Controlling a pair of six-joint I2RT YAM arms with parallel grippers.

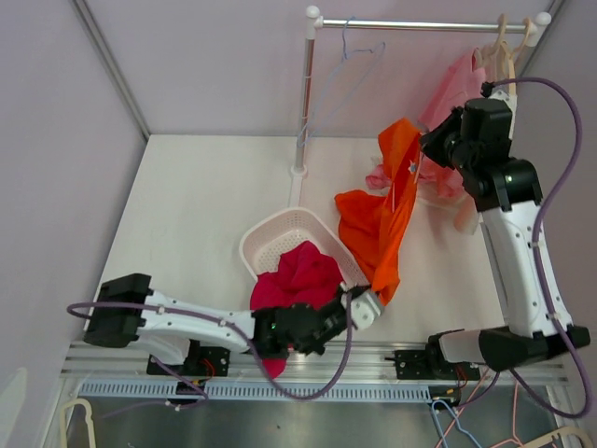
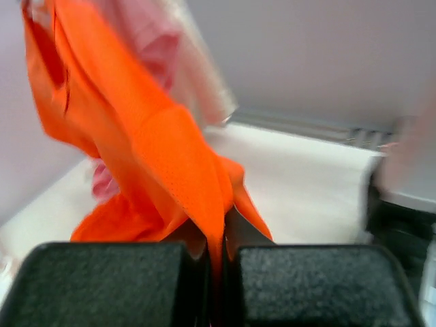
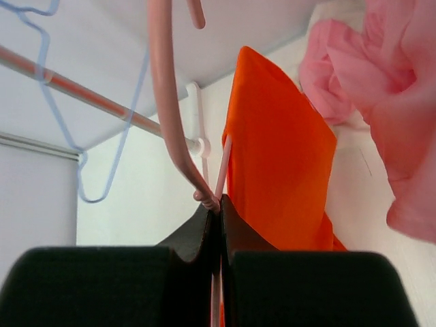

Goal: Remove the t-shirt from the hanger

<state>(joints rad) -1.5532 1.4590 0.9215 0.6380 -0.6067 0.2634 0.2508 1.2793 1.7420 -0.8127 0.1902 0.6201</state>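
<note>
The orange t-shirt (image 1: 387,210) hangs stretched between my two grippers, from upper right down to lower left. My left gripper (image 1: 373,297) is shut on its lower edge beside the basket; in the left wrist view the orange t-shirt (image 2: 157,150) runs straight into the shut gripper (image 2: 216,240). Up by the shirt's top, my right gripper (image 1: 426,145) is shut on the hanger. The right wrist view shows that pink hanger (image 3: 167,102) pinched just below its hook by the gripper (image 3: 219,210), with the t-shirt (image 3: 279,170) draped behind it.
A white basket (image 1: 270,233) holds a magenta garment (image 1: 300,273) near the left arm. The clothes rail (image 1: 420,25) and its pole (image 1: 303,103) stand at the back with a blue wire hanger (image 1: 359,47). Pink garments (image 1: 457,84) hang at the right end.
</note>
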